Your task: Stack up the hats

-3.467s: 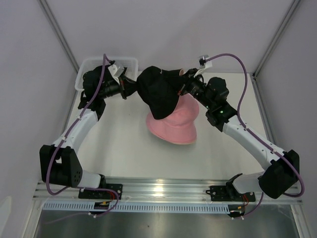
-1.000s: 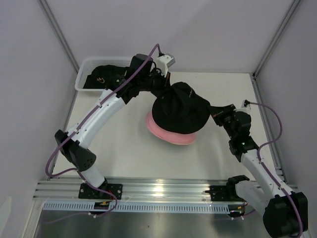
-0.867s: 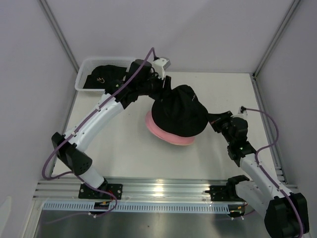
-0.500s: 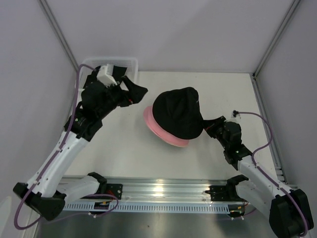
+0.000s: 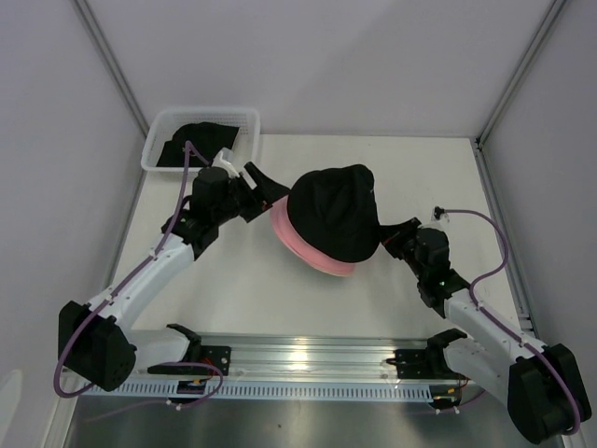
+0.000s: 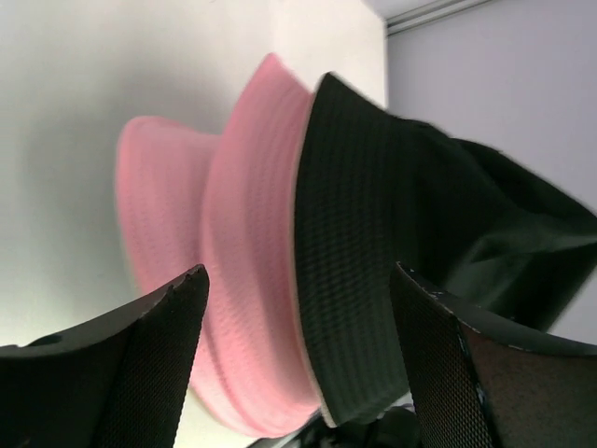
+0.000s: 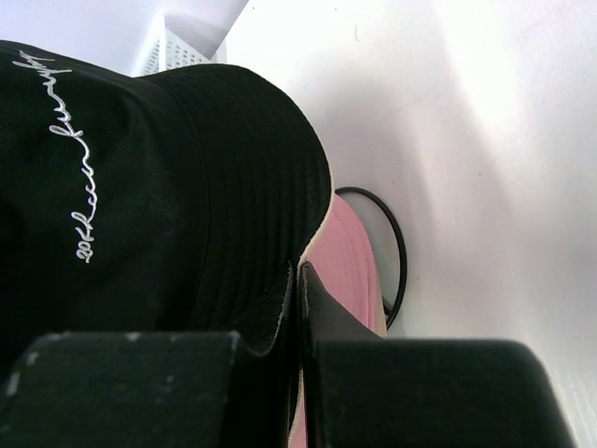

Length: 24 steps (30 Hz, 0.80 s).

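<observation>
The black hat covers the pink hat mid-table, with pink brim showing along its near-left edge; the right gripper is clamped tight on the black brim at the right side, probably to tug it square over the pink one; the left gripper hangs just beside the stack's left edge, fingers spread wide and holding nothing, seemingly about to grip the stacked hats there

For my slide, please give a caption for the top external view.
The black hat rests on the pink hat; right gripper pinches its brim, left gripper open beside the stack.
</observation>
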Each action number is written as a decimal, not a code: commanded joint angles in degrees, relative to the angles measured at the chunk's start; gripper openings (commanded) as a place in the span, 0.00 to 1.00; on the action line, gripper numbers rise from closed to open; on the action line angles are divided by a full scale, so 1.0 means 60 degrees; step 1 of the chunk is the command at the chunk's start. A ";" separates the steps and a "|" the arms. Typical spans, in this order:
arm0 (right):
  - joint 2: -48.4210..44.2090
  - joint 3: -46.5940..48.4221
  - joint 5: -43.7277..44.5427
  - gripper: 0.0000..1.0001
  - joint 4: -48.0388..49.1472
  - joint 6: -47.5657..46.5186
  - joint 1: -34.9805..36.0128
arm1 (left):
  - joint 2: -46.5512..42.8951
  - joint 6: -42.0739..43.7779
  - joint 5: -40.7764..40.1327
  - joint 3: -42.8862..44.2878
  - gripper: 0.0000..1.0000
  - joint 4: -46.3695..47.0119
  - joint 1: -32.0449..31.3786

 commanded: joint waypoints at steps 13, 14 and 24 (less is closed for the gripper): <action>0.0167 0.0413 0.0358 0.00 0.0345 -0.0223 0.0091 | 0.0622 -0.0929 0.0989 -0.0023 0.73 0.1641 -0.0126; 0.0167 0.0413 0.0372 0.00 0.0345 -0.0223 0.0091 | 0.0652 -0.0958 0.1047 0.0006 0.73 0.1641 -0.0141; 0.0240 0.0530 0.0372 0.00 0.0375 -0.0252 0.0091 | 0.1179 -0.1339 0.0990 0.0227 0.24 0.1641 -0.0800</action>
